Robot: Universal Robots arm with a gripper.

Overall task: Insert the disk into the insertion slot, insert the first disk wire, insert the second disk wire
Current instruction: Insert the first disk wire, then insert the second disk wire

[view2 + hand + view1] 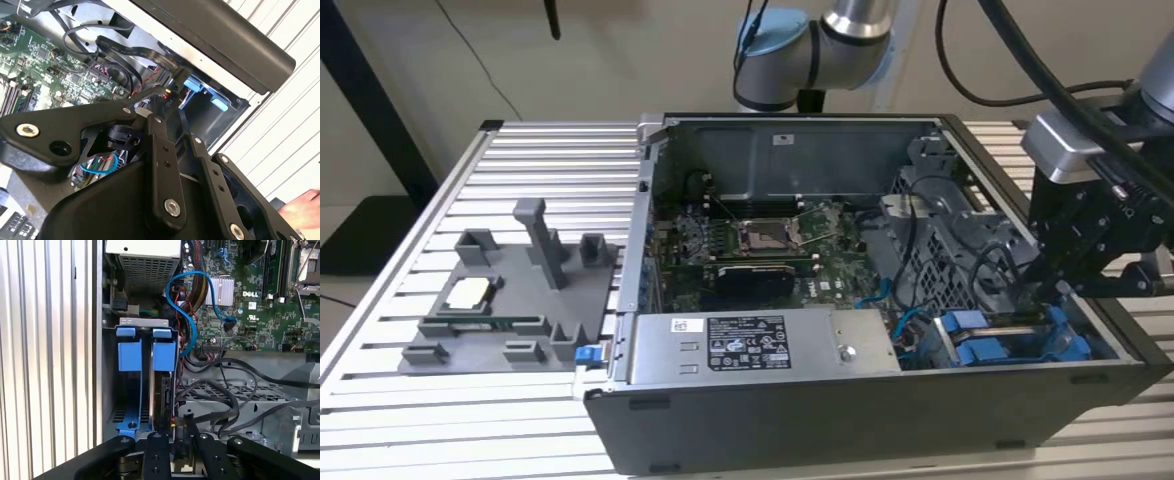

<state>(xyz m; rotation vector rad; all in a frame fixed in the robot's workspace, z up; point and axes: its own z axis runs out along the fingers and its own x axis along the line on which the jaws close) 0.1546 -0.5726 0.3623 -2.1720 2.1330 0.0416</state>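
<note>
The disk (pixel 165 395) stands edge-on in the insertion slot (pixel 131 405), its blue carrier tab (pixel 164 354) beside a second blue tab. In the exterior view the blue carriers (pixel 1003 342) sit in the case's near corner at the exterior view's right. My gripper (pixel 177 436) hangs right over the disk's end, shut on a black wire connector (pixel 180 426) with red and yellow leads. In the second wrist view the gripper (pixel 159 114) pinches that connector (pixel 166 100) just short of the blue fittings (pixel 193 85). In the exterior view the gripper (pixel 1067 288) dips inside the case wall.
Loose black cables (pixel 225 395) lie over the perforated drive cage (pixel 240 407), and a blue cable (pixel 200 282) loops over the motherboard (pixel 761 240). The grey power-supply box (pixel 747 345) is at the case front. A grey fixture (pixel 507 300) sits outside. A hand (pixel 300 210) is nearby.
</note>
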